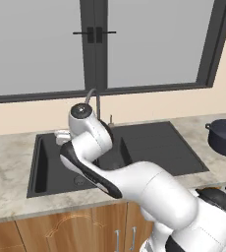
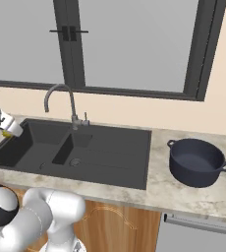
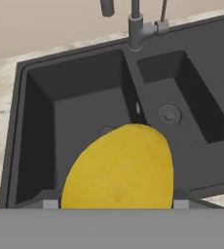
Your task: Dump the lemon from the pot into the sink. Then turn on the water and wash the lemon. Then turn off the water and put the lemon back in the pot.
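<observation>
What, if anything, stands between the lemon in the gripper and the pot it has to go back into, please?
Nothing visible blocks it. The gripper holds the lemon above the sink's left basin. The pot sits open on the counter right of the sink. The faucet stands at the sink's back edge, off that line.

Marbled beige counter [image 2: 164,192] running along the wall under the window, wooden cabinet fronts below its front edge. Black double-basin sink [image 2: 110,170] set into the counter, larger bowl toward the left end, smaller bowl beside it, flat drainboard to the right. Round metal drain in each bowl. Grey gooseneck faucet [image 2: 61,101] mounted at the sink's back edge, between the bowls. Dark blue pot [image 2: 196,162] upright on the counter, right of the sink, apart from it, nothing seen inside.
</observation>
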